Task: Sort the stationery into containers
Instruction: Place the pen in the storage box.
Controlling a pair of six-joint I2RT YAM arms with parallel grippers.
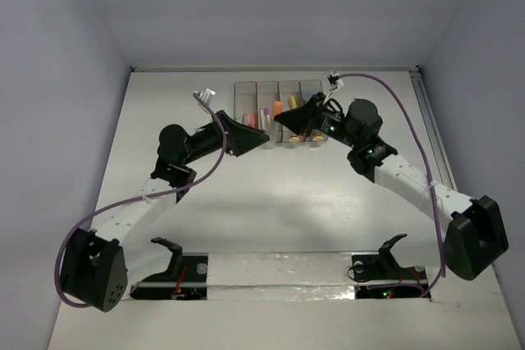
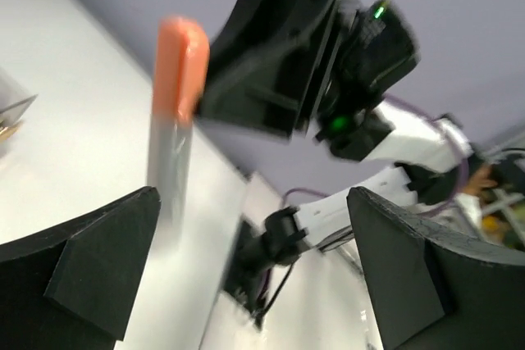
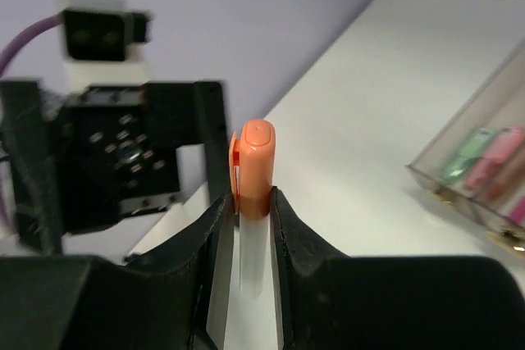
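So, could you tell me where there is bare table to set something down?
The widest free patch of table lies between the left arm and right arm. Bare strips also lie left and right of the bins. Crowded: the bins' front, where the left hand and right hand, holding the orange marker, meet.

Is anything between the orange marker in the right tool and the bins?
Nothing visible: only table separates the orange marker, gripped by the right tool, from the bins. The open left tool is on the opposite side.
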